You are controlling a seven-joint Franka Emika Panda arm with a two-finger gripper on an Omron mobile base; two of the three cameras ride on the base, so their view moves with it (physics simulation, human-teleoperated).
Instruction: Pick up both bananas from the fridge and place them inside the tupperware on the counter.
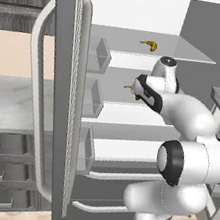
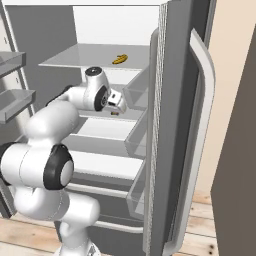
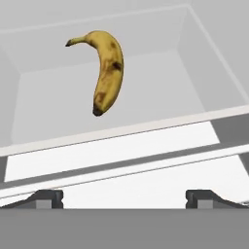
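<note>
Fridge (image 1: 53,97) shelf ahead: your jaws gape fully wide, empty, short of the banana (image 3: 106,73); close off-centre on that curve and it may skid backward

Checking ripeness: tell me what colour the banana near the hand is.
Yellow with brown spots and dark tip; hand view shows it best.
</note>
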